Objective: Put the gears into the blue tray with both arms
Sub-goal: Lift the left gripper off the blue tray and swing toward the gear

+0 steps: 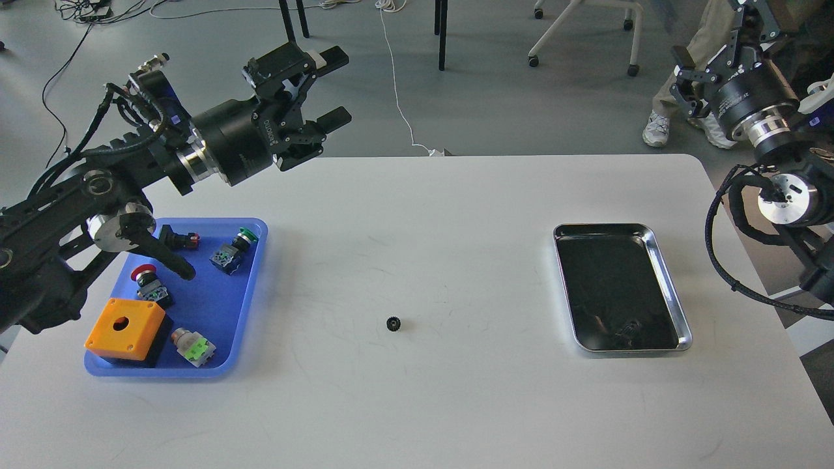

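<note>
Black and toothed, a small gear [393,323] with a centre hole lies flat mid-desk [417,404], well apart from the blue tray [251,296]. Left pincer [329,91] gapes empty above; the right pincer does too.

A white table [417,404] carries a shiny silver metal tray [677,306] with a dark inside at its right. At the left sit an orange box [124,329] with a round hole, a red-capped push-button [143,277] and a green-capped one [244,236]. Beyond, a white cable [397,98] crosses the grey floor.
</note>
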{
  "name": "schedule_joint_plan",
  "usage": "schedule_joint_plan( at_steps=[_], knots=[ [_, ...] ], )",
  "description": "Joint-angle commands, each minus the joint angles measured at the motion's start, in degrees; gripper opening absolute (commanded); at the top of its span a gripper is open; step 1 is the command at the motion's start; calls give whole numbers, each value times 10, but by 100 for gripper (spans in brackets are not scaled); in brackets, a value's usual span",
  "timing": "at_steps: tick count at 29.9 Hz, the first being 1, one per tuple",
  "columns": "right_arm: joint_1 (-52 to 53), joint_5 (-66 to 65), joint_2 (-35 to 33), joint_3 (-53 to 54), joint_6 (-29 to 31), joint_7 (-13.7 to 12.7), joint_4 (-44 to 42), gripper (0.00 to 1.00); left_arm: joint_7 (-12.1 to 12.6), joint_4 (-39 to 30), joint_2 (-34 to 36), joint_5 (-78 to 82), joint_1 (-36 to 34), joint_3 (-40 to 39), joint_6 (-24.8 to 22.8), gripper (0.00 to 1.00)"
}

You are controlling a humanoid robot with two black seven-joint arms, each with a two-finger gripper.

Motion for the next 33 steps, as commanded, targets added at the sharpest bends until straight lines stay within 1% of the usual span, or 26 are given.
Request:
schedule_joint_plan(
  at_steps=[1, 2, 6, 7, 9, 33],
  knots=[
    [-33, 37, -1, 23, 29, 0, -2, 98, 0, -20, -44, 162, -5, 11, -2, 98],
    [-38, 40, -1, 24, 36, 0, -3, 98, 0, -23, -51, 191, -6, 18, -1, 98],
    [-38, 40, -1, 24, 36, 0, -3, 98, 0, -23, -52, 191, -6, 18, -1, 98],
    [-71, 50, -2, 26, 83, 0, -3, 98, 0, -48, -106, 383, -13, 39, -1, 98],
    [-82, 53, -2, 27, 95, 0, -2, 98, -1, -48, -121, 447, -22, 56, -1, 98],
    [-83, 53, -2, 27, 96, 0, -2, 98, -1, -49, -122, 453, -23, 58, -1, 98]
  ],
)
